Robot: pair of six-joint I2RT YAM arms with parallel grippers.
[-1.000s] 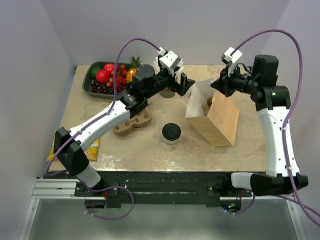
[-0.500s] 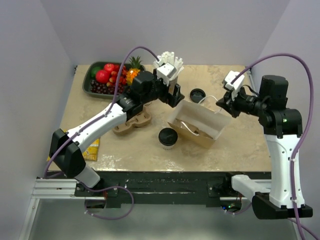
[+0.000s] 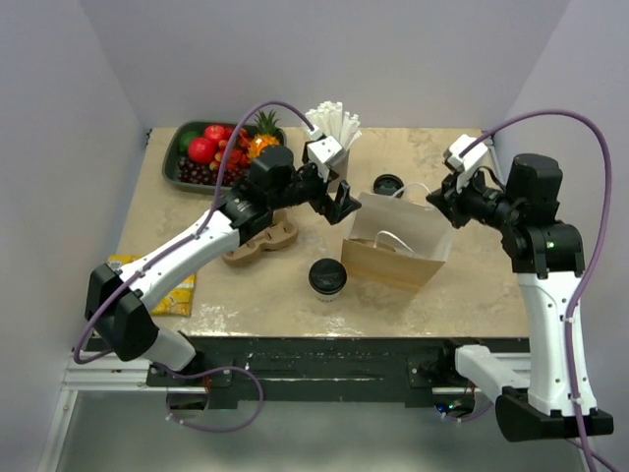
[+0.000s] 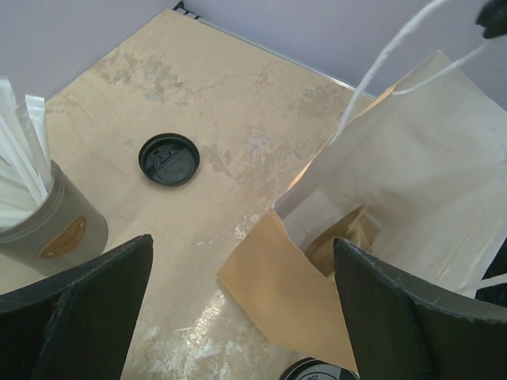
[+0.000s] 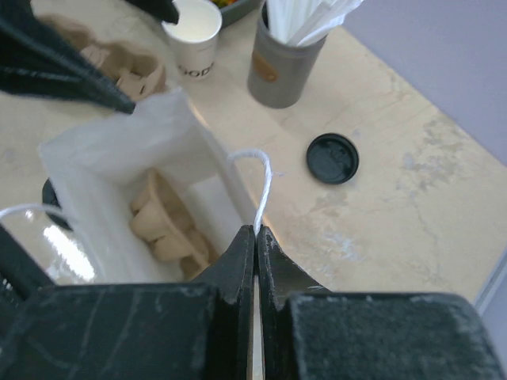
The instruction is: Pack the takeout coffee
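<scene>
Beige tabletop (image 3: 462, 285), lower centre of frame: your coffee cup (image 3: 327, 278) stands lidded just outside the paper bag (image 3: 393, 258), not yet packed. Your right gripper (image 5: 256, 232) pinches the bag's string handle (image 5: 262, 178). Your left gripper (image 3: 341, 203) hangs wide and empty at the bag's left rim.

Logged a brown paper bag (image 3: 393, 258) standing open right of mid-table (image 3: 275, 300), white inside, with white cord handles and a brown moulded piece (image 5: 162, 226) at its bottom. Behind it, found a loose black lid (image 3: 389, 185) lying flat and, near its left, a grey cup of white straws (image 3: 332, 133). Further left, marked a brown pulp carrier (image 3: 260, 241), a dark tray of fruit (image 3: 187, 165) at the far-left corner, and a yellow packet (image 3: 172, 292) at the left edge.
</scene>
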